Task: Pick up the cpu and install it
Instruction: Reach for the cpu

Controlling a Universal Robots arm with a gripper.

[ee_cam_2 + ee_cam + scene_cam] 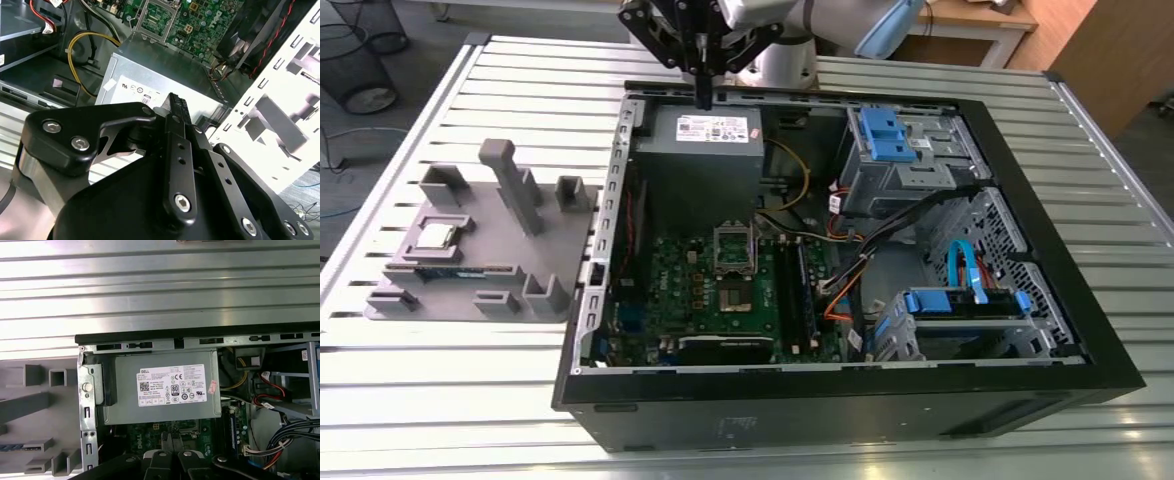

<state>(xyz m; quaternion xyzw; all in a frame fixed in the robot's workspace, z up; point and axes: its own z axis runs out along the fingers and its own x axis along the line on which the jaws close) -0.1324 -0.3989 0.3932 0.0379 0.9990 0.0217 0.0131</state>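
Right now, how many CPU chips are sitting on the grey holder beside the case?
1. The cpu lies flat in a recess of the grey holder, at its side towards the exterior view's left, next to the green memory stick. Nothing seems hidden.

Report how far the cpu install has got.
Done: nothing visible so far. The cpu lies on the grey holder, outside the computer case on the exterior view's left, and the motherboard socket looks unfilled. In hand: the gripper hangs over the power supply, shut and holding nothing. Left: the whole pick-up and seating the chip in the socket.
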